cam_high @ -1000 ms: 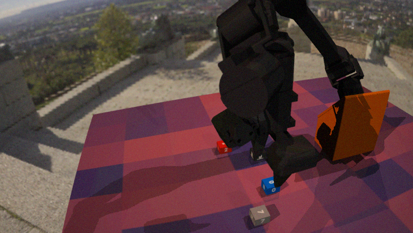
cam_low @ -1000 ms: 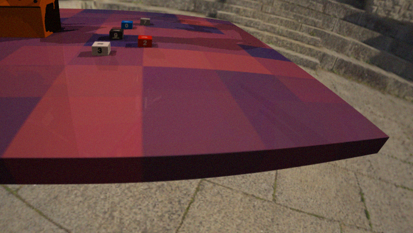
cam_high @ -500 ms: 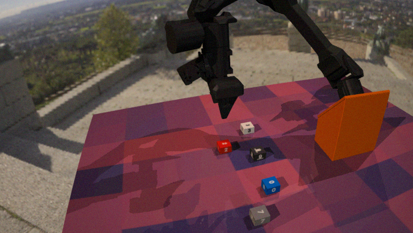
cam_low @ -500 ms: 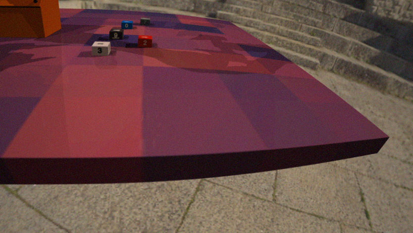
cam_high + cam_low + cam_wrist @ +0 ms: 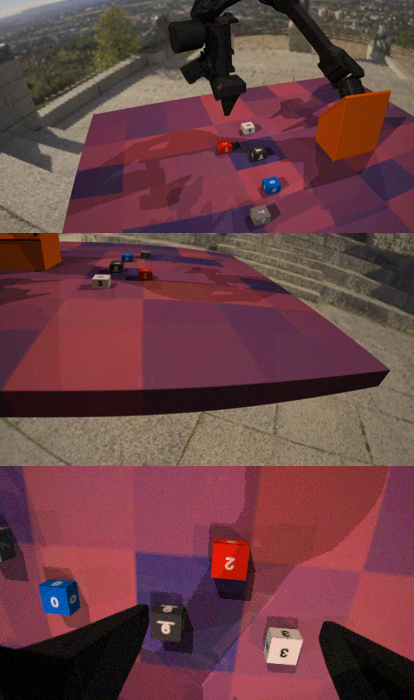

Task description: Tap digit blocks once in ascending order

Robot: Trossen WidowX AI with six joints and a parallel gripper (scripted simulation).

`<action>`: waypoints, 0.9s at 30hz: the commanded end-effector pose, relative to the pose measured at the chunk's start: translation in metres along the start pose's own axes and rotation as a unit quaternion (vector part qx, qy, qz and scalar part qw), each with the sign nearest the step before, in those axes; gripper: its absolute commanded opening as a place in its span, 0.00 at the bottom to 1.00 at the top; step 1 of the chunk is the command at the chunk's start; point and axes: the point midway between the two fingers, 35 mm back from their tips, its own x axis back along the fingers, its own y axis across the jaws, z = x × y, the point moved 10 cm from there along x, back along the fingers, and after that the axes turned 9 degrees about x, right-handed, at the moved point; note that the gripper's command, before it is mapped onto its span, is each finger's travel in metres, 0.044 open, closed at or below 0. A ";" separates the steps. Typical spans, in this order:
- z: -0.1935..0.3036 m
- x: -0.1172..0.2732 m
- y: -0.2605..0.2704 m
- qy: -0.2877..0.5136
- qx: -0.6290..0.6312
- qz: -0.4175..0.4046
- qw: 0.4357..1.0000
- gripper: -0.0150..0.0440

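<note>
My gripper [image 5: 228,115] [image 5: 235,622] is open and empty, high above the table near the white and red blocks. The white block [image 5: 247,128] [image 5: 101,281] [image 5: 283,647] shows 3. The red block [image 5: 225,146] [image 5: 145,274] [image 5: 230,559] shows 2. The black block [image 5: 258,153] [image 5: 116,267] [image 5: 168,623] shows an underlined 9. The blue block [image 5: 271,185] [image 5: 127,258] [image 5: 59,597] shows 0. The grey block [image 5: 260,215] [image 5: 145,254] shows 7; it is cut off at the left edge of the wrist view [image 5: 6,544].
An orange box with a slanted top [image 5: 359,124] [image 5: 52,253] stands on the table [image 5: 109,127] [image 5: 185,348], to the right of the blocks in the top view. The arm reaches over from behind it. Arm shadows fall across the table.
</note>
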 end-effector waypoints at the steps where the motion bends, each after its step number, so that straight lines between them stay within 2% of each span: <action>1: 0.000 0.000 -0.001 0.000 0.002 0.003 1.000 0.93; 8: 0.000 0.000 0.003 0.000 0.002 0.002 1.000 0.93; 14: 0.009 0.003 0.101 -0.004 0.005 -0.008 1.000 0.93; 19: 0.037 0.000 0.177 -0.001 0.003 -0.002 1.000 0.93; 25: 0.040 0.000 0.183 0.000 0.002 -0.001 1.000 0.93; 27: 0.038 -0.014 0.183 -0.001 0.003 -0.002 1.000 0.84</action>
